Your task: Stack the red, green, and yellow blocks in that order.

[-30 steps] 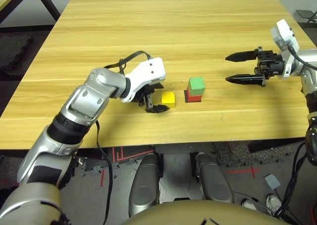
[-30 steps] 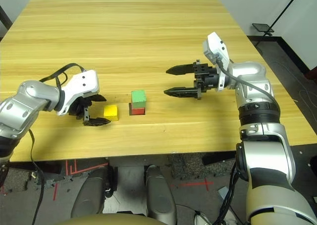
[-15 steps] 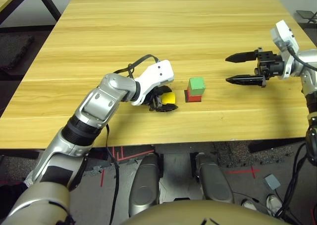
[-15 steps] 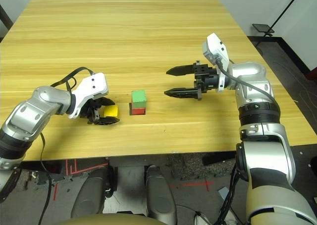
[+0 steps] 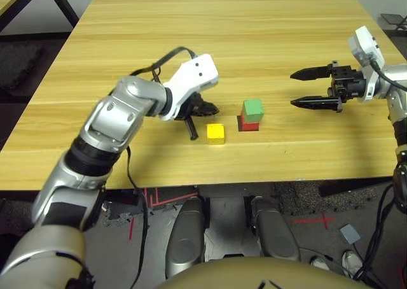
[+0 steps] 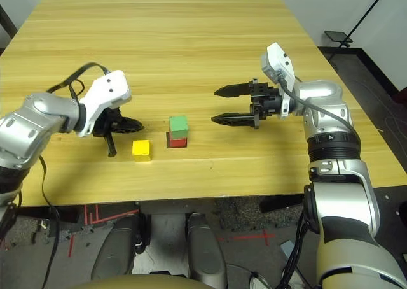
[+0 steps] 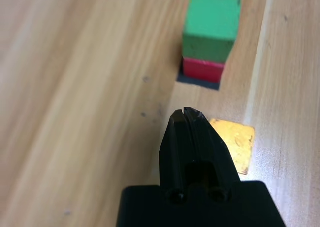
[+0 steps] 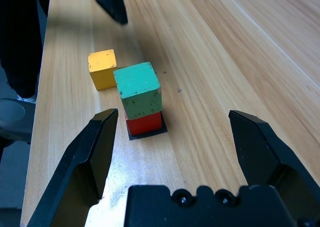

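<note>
The green block [image 5: 253, 109] sits on the red block [image 5: 248, 125], a little askew, near the table's front middle. To their left the yellow block [image 5: 215, 133] lies alone on the wood. My left gripper [image 5: 213, 109] hovers just behind and left of the yellow block, shut and empty, its tip aimed at the stack. In the left wrist view the fingers [image 7: 187, 132] hide one corner of the yellow block [image 7: 235, 142]. My right gripper [image 5: 294, 88] stands open to the right of the stack, apart from it, framing the green block [image 8: 137, 89] and red block [image 8: 144, 123].
A flat black square patch [image 8: 147, 133] lies under the red block. The table's front edge [image 5: 254, 177] runs close in front of the blocks on my side. A black cable [image 5: 168, 56] loops over my left wrist. Bare wood stretches far beyond the blocks.
My left gripper, which was around the yellow block half a second ago, has come off it, risen and shut. The yellow block now lies free, slightly nearer me. The right arm has held still.
</note>
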